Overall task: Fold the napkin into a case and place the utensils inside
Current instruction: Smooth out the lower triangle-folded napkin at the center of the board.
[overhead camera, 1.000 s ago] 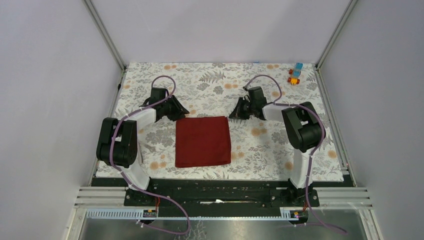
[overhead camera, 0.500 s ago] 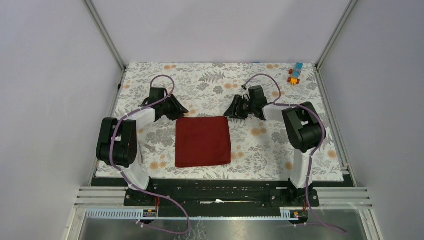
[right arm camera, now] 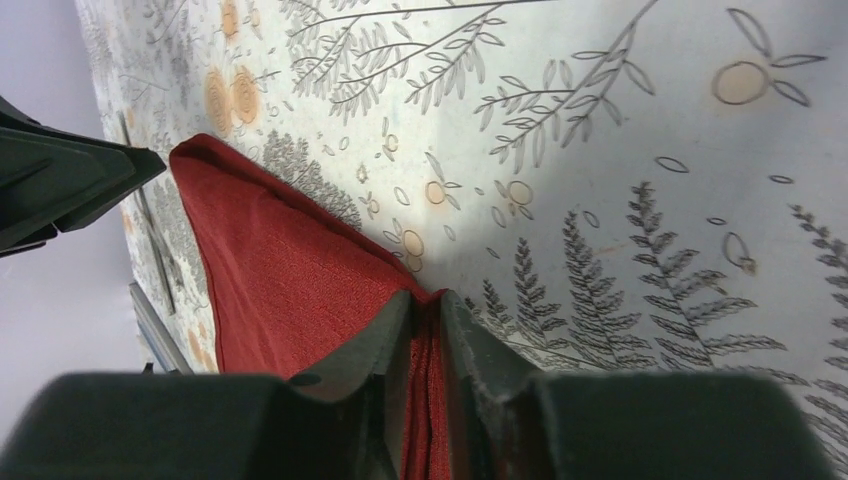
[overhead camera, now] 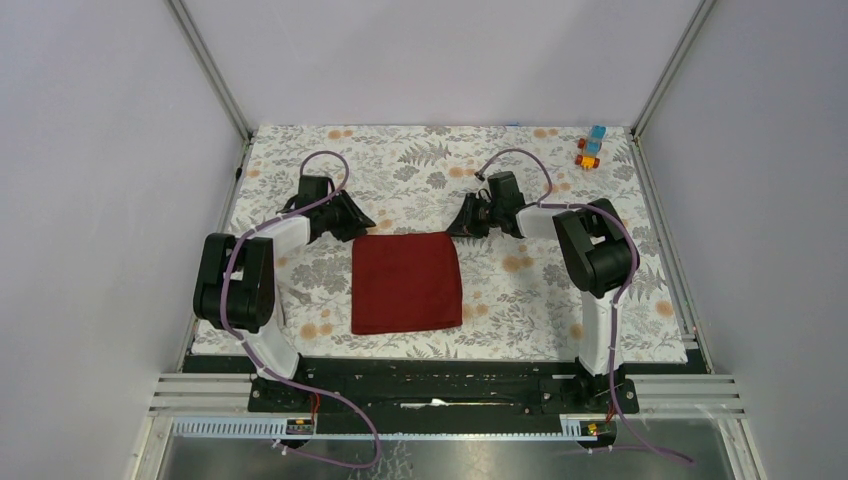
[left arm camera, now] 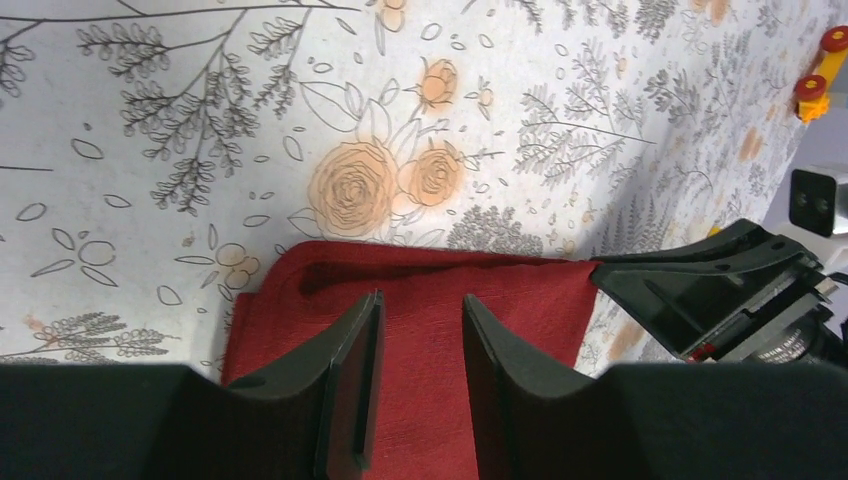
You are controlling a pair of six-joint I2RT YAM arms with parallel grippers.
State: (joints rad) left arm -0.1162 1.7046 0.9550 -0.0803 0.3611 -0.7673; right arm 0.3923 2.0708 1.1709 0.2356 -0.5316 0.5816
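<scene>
The dark red napkin [overhead camera: 406,283] lies flat as a near-square on the flowered tablecloth. My left gripper [overhead camera: 362,222] is at its far left corner. In the left wrist view the gripper [left arm camera: 420,305] is open, its fingers astride the cloth [left arm camera: 420,350] near the far edge. My right gripper [overhead camera: 455,228] is at the far right corner. In the right wrist view it [right arm camera: 427,300] is shut on a pinched fold of the napkin [right arm camera: 290,290]. A utensil lies left of the napkin, partly hidden by my left arm. No folded case shows.
Small orange, blue and yellow toy blocks [overhead camera: 590,150] sit at the far right corner of the table and show in the left wrist view [left arm camera: 815,70]. Metal frame posts and grey walls close in the table on three sides.
My right gripper has moved left to the napkin's far right corner. The left arm has hardly moved. The napkin lies where it was.
</scene>
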